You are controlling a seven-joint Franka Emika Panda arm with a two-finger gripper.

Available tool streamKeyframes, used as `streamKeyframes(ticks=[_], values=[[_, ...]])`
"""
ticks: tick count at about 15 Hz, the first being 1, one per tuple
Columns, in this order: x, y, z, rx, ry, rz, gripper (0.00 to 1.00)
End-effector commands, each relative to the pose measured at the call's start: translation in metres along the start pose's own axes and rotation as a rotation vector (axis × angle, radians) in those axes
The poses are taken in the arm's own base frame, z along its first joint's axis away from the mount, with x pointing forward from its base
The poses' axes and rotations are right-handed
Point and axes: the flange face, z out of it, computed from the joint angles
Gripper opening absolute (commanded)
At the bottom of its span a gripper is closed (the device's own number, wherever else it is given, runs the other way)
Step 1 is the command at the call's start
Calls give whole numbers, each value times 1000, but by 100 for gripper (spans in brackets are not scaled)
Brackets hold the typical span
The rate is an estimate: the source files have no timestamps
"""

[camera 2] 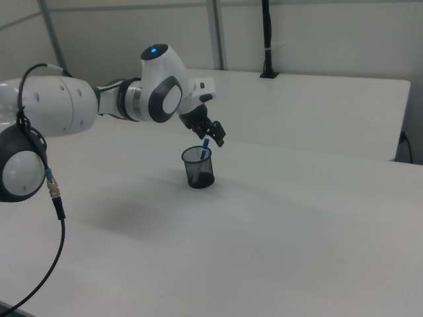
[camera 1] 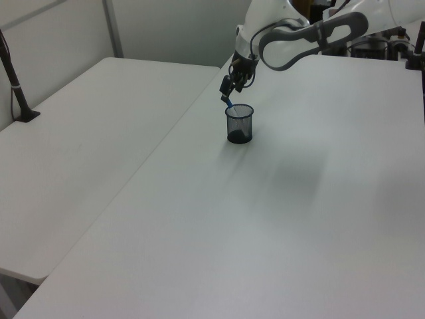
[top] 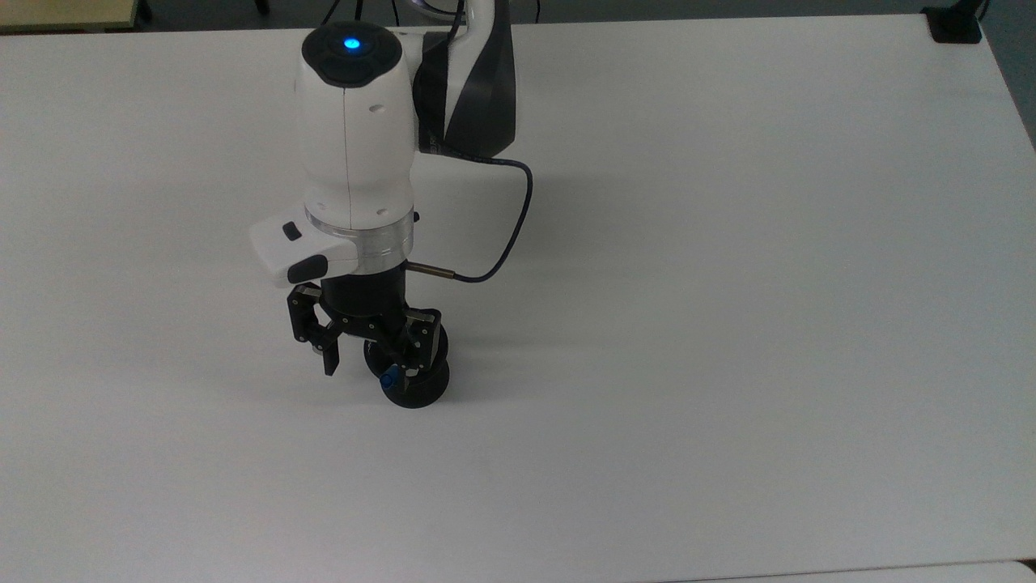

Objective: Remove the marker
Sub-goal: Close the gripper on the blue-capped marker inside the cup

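Hand (top: 368, 371) spread, hovering right over the mesh cup (camera 1: 239, 124), marker (camera 2: 205, 143) leaning inside it.

Black mesh cup (camera 1: 239, 125) stands upright on white table (camera 1: 279, 219). White-barrelled marker with blue cap (camera 2: 205, 144) sits tilted inside the cup, cap above rim. Two-finger gripper (top: 371, 371) directly above the cup, fingers astride marker's cap.
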Motion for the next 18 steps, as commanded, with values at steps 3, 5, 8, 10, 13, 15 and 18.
streamKeyframes(ticks=[3, 5, 8, 10, 13, 15, 18], values=[[9, -17, 9, 11, 29, 15, 56], [8, -27, 7, 15, 30, 2, 49], [6, -33, 5, 4, 25, -9, 48], [6, -32, 4, 3, 24, -12, 48], [6, -25, 5, -13, 25, -17, 48], [6, -33, 0, -12, 29, -42, 45], [4, -26, -1, -32, -12, -83, 44]])
